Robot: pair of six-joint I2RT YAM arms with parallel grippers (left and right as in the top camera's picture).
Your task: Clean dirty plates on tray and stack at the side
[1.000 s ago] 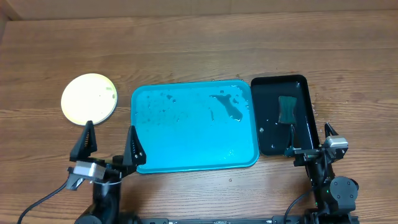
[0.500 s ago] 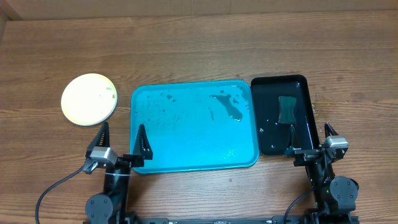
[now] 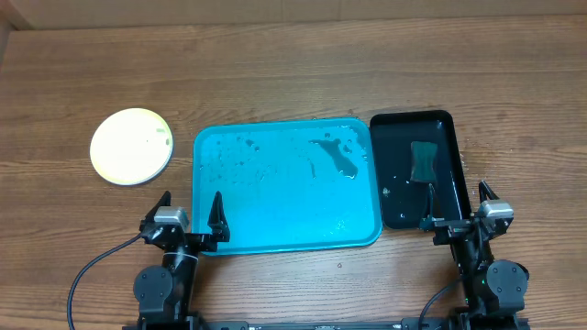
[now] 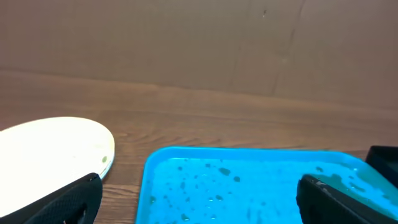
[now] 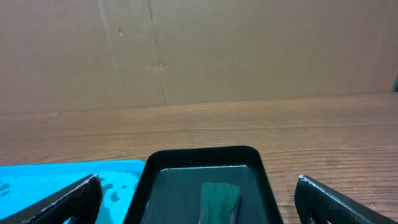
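A stack of plates [image 3: 131, 145] with the pale yellow one on top lies on the table left of the teal tray [image 3: 275, 234]; the white and mint plates are hidden. It also shows in the left wrist view [image 4: 50, 152]. The tray holds only water drops and a dark smear; it shows in the left wrist view [image 4: 249, 186] too. My left gripper [image 3: 190, 218] is open and empty over the tray's front left corner. My right gripper [image 3: 456, 206] is open and empty at the front edge of the black tray [image 3: 449, 124].
The black tray holds water and a green sponge [image 3: 423, 160], also in the right wrist view [image 5: 219, 200]. A brown cardboard wall [image 4: 186, 43] stands behind the table. Bare wood lies beyond the trays.
My left gripper has moved right and back toward the front edge, from beside the tray to its front left corner, still open. The right arm has not moved.
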